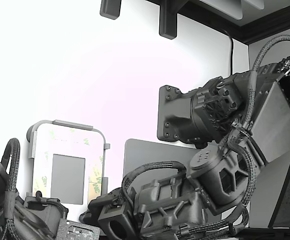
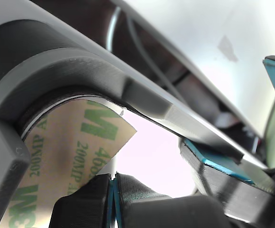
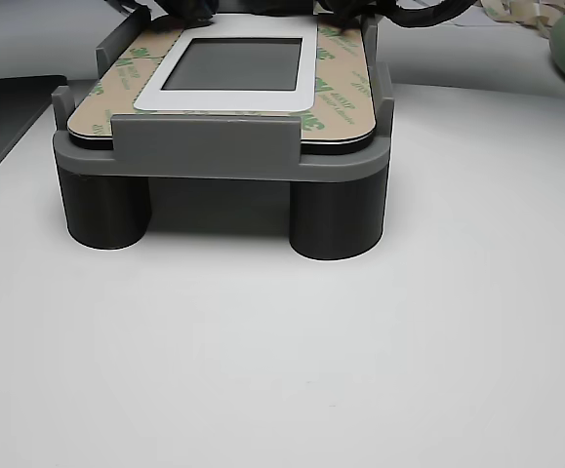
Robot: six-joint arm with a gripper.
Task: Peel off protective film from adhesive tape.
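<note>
White table; tan protective film (image 2: pixel 75 147), green 3M print.

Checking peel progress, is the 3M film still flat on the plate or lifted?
Lifted at one corner: the protective film curls free, pinched between the gripper fingertips.

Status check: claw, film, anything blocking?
Claw shut on protective film at a corner. Film still covers the adhesive tape. Grey frame arches close over the pinch.
</note>
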